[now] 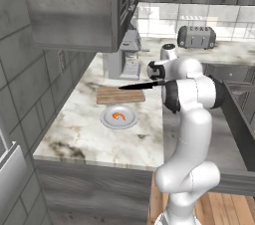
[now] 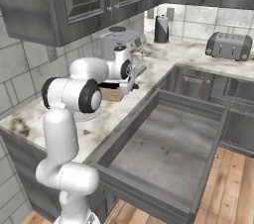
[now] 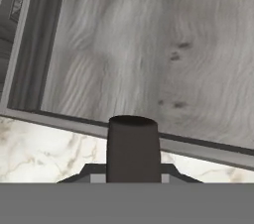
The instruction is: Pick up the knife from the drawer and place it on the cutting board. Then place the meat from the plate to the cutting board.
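While the arm hangs over the worktop (image 1: 89,134), the count is easy: one knife (image 1: 142,85), one cutting board (image 1: 119,94), one plate (image 1: 119,117), one bit of meat (image 1: 119,116), one drawer (image 2: 163,143). The gripper (image 3: 133,181) is clamped on the knife's handle, and in the left base view the black blade sticks out toward 9 o'clock, up in the air above the board's far edge. The meat sits in the middle of the plate, and the plate is just at 6 o'clock of the board. The drawer is pulled out wide, its grey floor showing under the hand. Around it: a toaster (image 1: 196,36) at 1 o'clock, a coffee machine (image 1: 124,59) just beyond the board, a dark canister (image 2: 161,29) in the corner. The robot's own white elbow blocks most of the board and plate in the right base view
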